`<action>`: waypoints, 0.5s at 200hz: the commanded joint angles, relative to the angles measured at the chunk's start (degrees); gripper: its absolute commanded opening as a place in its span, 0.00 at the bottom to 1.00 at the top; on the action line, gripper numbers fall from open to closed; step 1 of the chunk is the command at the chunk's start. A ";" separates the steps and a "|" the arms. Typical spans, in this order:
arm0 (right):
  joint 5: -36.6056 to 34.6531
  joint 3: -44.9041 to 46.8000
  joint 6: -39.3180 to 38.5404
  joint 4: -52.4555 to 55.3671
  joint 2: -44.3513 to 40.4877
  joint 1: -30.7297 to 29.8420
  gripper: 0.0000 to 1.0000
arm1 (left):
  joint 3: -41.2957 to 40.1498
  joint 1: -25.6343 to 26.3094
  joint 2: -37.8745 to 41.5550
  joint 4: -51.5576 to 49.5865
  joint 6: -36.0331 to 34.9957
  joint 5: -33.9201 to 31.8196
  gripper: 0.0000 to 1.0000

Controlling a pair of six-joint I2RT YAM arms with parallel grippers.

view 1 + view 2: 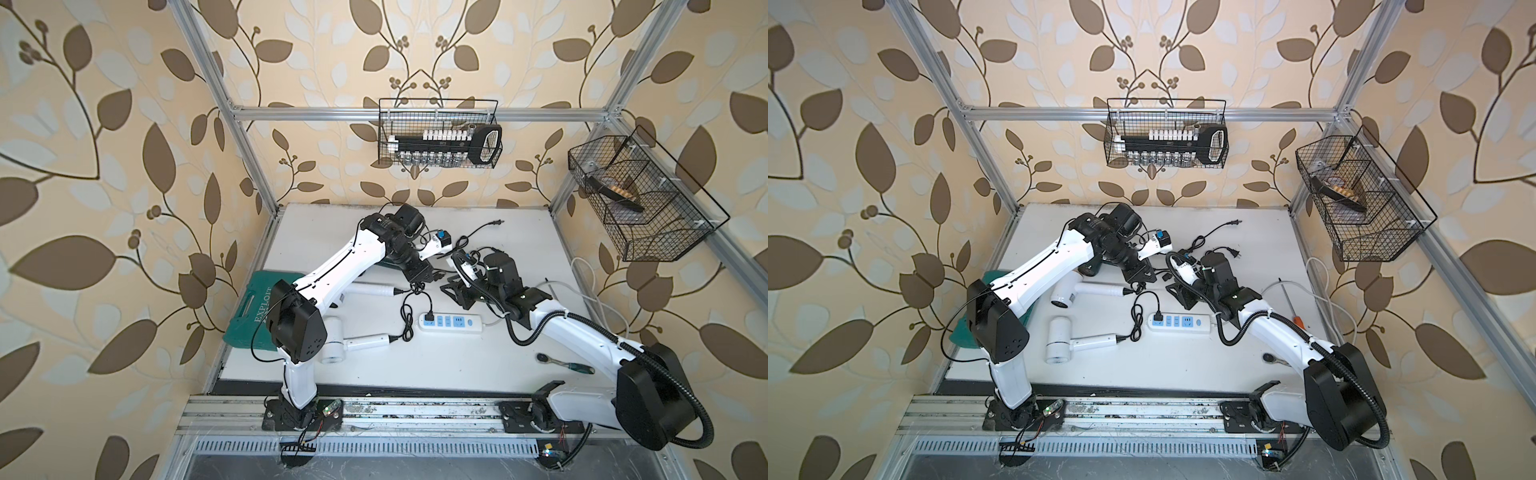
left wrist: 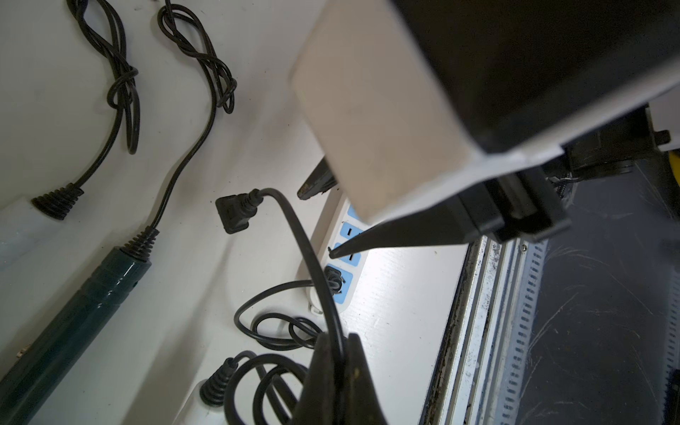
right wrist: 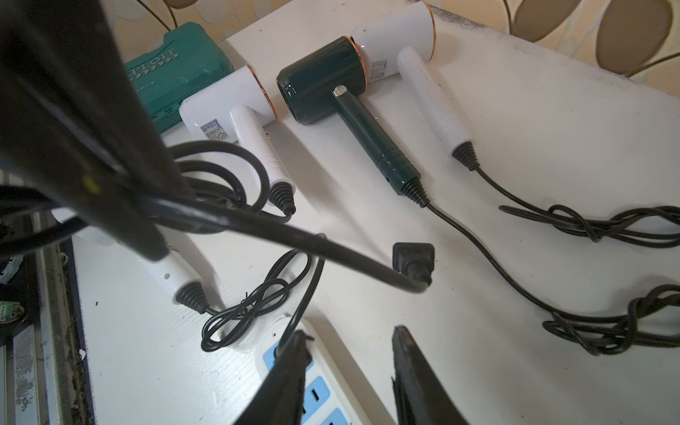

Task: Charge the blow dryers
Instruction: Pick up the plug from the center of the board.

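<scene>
In both top views the four dryers lie on the left half of the surface (image 1: 436, 365), around 9 o'clock, beside a teal case (image 1: 253, 307). All their handles are turned toward the middle, I think so that every cord can reach the power strip (image 1: 451, 322) near the centre. The near white dryer (image 1: 1057, 336) is already served: its plug (image 1: 430, 320) sits in the socket at the 9 o'clock end of the strip. The right wrist view shows the other three in a row: a white dryer (image 3: 228, 106), the dark green dryer (image 3: 320, 81) and a further white dryer (image 3: 397, 36). The cords of the last two lie knotted in bundles, in no socket. The left pincer (image 2: 336, 346) is pressed together on a black cord (image 3: 331, 254), a little behind its free plug (image 2: 233, 215); this cord seems to belong to the first white dryer of the row. Held so, the free plug hangs in the air with room around it for a second grip. At 12 o'clock of the strip the right pincer (image 3: 349, 333) hovers with jaws partly apart and holds nothing. The free plug is just beyond its tips, not between them, and neither tip touches the strip.
</scene>
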State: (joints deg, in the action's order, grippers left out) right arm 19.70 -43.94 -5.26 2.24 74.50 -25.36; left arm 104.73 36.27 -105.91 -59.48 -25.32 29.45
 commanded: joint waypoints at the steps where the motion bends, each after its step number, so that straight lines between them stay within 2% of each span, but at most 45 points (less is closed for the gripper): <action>1: -0.78 -1.76 -1.43 -1.49 1.38 0.31 0.39 | 2.18 -0.30 1.94 -0.99 0.06 1.89 0.00; 100: 1.95 -3.47 -1.99 -4.10 6.81 3.18 0.41 | 3.02 -0.25 0.98 -1.68 -0.17 2.43 0.00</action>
State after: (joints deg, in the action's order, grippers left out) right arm 19.27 -46.04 -6.24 -0.67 79.92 -22.22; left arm 105.25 36.27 -105.91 -60.10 -25.34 29.74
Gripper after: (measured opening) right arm 0.410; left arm 0.055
